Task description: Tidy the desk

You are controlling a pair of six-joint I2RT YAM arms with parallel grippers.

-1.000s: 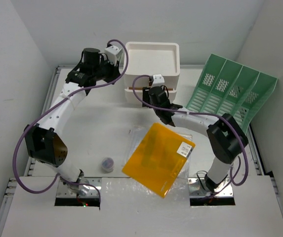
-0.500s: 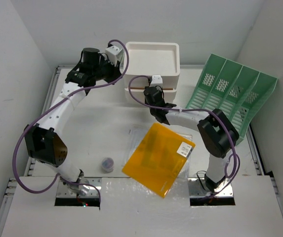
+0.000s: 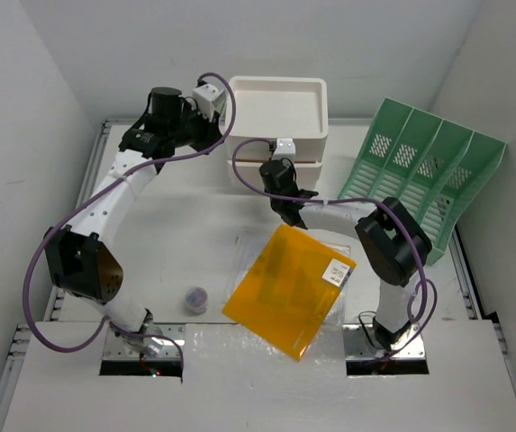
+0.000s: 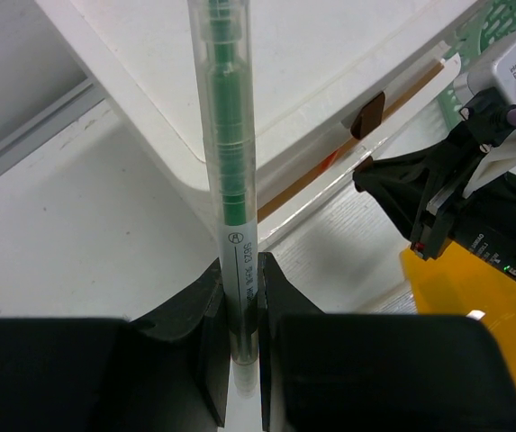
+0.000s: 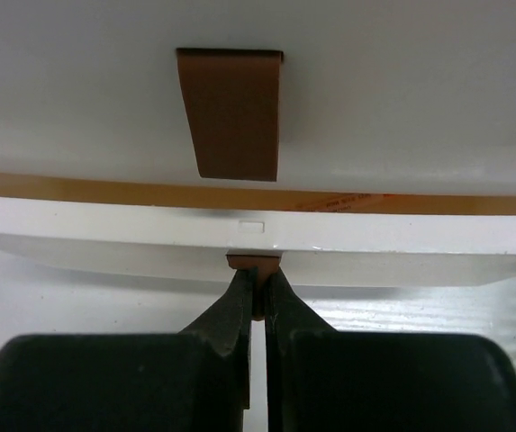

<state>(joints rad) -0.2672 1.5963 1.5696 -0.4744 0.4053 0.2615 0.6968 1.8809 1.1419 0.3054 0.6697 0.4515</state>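
White desk (image 3: pixel 176 225) carries the drawer box (image 3: pixel 277 112) at its far edge, and the right gripper (image 5: pixel 258 290), pinched tight on its lower brown tab (image 5: pixel 254 262), faces it square-on, so the pull should run straight back toward the bases; the left gripper (image 4: pixel 242 292) clamps a green pen (image 4: pixel 224 108).

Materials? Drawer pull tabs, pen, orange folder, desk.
Pull tabs: brown, matte flat straps; leather or imitation, cannot tell which.
Pen: clear glossy plastic barrel, green insert showing through.
Orange folder: thin translucent plastic by the look; a darker shape shows through.
Desk: white matte top, maybe laminate; thin silvery rim looks metal.
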